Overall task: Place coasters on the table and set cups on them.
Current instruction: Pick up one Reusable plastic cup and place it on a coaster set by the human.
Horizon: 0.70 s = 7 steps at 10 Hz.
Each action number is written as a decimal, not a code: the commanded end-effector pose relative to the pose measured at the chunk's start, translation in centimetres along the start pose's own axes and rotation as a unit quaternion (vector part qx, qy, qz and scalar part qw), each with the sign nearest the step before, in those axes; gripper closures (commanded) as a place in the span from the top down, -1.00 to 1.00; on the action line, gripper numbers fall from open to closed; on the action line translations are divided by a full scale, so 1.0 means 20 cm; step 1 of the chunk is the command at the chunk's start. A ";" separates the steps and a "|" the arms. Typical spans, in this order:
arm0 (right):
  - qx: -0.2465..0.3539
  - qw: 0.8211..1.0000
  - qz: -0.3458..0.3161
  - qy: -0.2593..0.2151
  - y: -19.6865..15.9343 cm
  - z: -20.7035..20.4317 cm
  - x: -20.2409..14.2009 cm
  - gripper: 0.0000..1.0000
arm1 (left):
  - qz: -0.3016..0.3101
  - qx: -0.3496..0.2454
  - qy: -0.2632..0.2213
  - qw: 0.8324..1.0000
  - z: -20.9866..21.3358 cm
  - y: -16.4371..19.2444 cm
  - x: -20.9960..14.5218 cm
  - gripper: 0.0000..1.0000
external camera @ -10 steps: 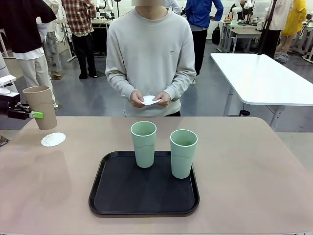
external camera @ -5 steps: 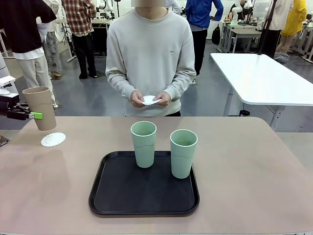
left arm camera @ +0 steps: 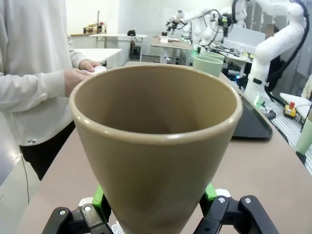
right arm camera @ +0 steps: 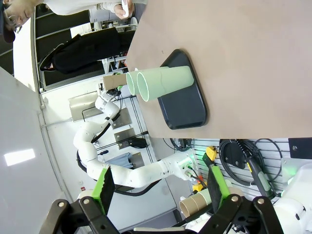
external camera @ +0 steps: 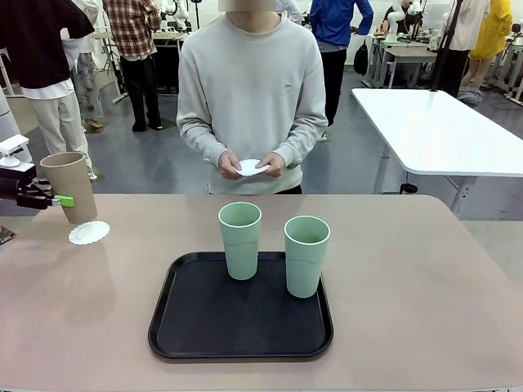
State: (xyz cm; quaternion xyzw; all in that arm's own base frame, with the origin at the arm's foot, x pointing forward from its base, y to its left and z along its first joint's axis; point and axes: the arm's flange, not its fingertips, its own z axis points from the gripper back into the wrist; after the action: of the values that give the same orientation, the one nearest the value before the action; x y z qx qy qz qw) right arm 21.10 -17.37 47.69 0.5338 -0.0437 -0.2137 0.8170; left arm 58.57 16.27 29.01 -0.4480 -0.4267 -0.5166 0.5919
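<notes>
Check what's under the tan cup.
A white coaster lies on the table under the tan cup; its edge peeks out beside the cup in the left wrist view. The front view shows the coaster's middle, and the cup is not touching it yet.

no readable text or numbers, sweatshirt mark (external camera: pixel 288 86) too small

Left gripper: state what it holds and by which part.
The left gripper is shut on the tan cup, its two fingers clamping the cup's lower wall from opposite sides, near the base.
</notes>
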 end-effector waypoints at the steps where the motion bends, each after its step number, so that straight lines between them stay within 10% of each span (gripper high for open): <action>1: 0.006 1.000 0.004 0.001 0.00 0.00 0.00 1.00 | -0.033 -0.028 0.013 0.999 -0.01 0.02 -0.03 0.70; 7: 0.006 1.000 0.004 0.001 0.00 0.00 0.00 1.00 | -0.040 -0.036 -0.007 0.999 0.00 0.07 -0.13 0.70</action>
State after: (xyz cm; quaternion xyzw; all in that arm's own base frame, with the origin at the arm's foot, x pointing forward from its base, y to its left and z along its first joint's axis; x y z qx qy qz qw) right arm 21.10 -17.37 47.69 0.5338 -0.0437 -0.2137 0.8170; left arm 59.18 16.37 26.41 -0.4492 -0.4153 -0.5443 0.5740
